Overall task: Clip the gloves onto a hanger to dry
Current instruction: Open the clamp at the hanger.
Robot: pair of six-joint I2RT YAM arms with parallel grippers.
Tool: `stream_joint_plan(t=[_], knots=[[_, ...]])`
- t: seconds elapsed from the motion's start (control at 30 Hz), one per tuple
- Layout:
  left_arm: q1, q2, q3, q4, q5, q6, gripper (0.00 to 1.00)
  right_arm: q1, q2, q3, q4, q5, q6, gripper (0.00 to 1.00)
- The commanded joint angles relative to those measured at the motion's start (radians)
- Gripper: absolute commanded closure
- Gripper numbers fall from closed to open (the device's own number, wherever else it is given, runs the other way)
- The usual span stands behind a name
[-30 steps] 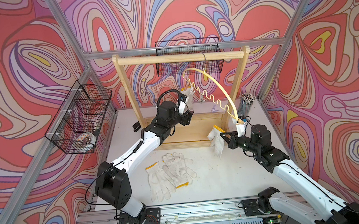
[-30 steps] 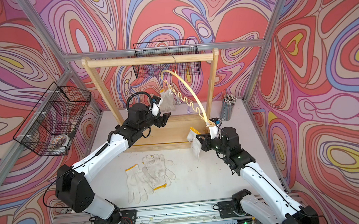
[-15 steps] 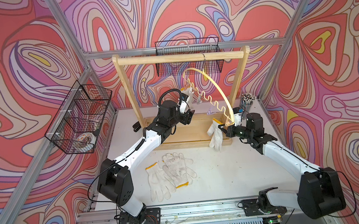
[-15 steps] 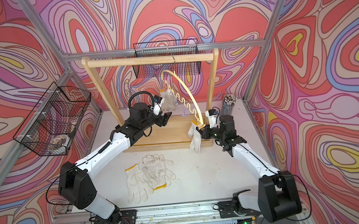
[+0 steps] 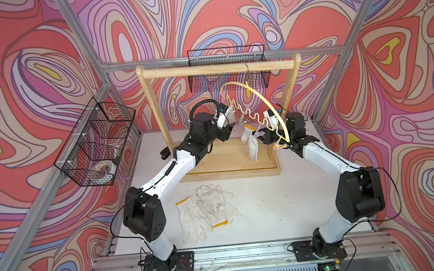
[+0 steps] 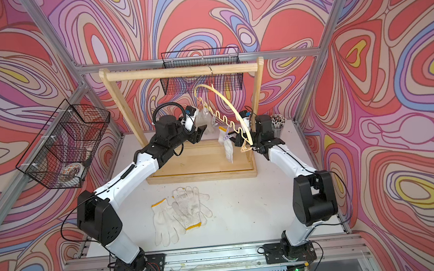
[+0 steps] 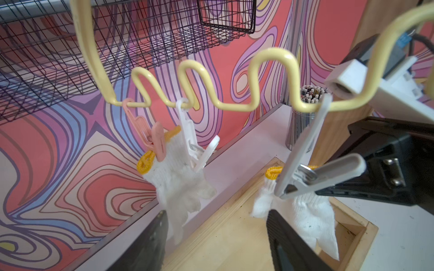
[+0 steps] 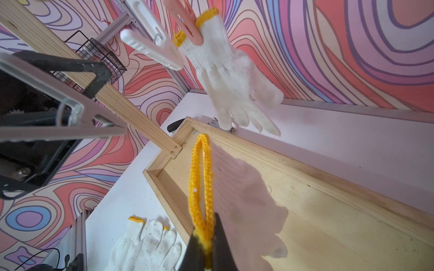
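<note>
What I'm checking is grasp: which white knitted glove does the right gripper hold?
The white glove dangling over the wooden tray, cuff in the right gripper, unlike the pink-clipped glove and flat pair.

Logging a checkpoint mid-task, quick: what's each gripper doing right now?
Left gripper: open, nothing between its fingers.
Right gripper: shut, pinching the yellow cuff of a glove.

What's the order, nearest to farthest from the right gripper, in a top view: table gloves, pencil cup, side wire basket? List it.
From the right gripper:
1. pencil cup, back right corner, just beside the arm.
2. gloves on the table, front centre.
3. wire basket, on the left wall.
</note>
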Motion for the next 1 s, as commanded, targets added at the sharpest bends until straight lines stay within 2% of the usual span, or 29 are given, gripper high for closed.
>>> stream_joint_plan(t=[0.0,0.27,0.57,0.63,0.97], knots=[[0.008,0.033,0.034,-0.002,0.032,0.055,0.31,-0.008,0.039,0.065,-0.059,-0.004,-0.039,1.00],[0.017,0.088,0.093,0.012,0.075,0.075,0.31,-0.002,0.086,0.122,-0.052,-0.020,-0.015,1.00],[0.019,0.131,0.122,0.081,0.074,0.089,0.31,0.073,0.179,0.211,-0.102,0.018,-0.034,1.00],[0.021,0.142,0.139,0.077,0.083,0.097,0.34,0.081,0.192,0.225,-0.100,0.023,-0.027,1.00],[0.064,0.177,0.172,0.108,0.215,0.074,0.35,0.094,0.218,0.268,-0.105,0.029,-0.016,1.00]])
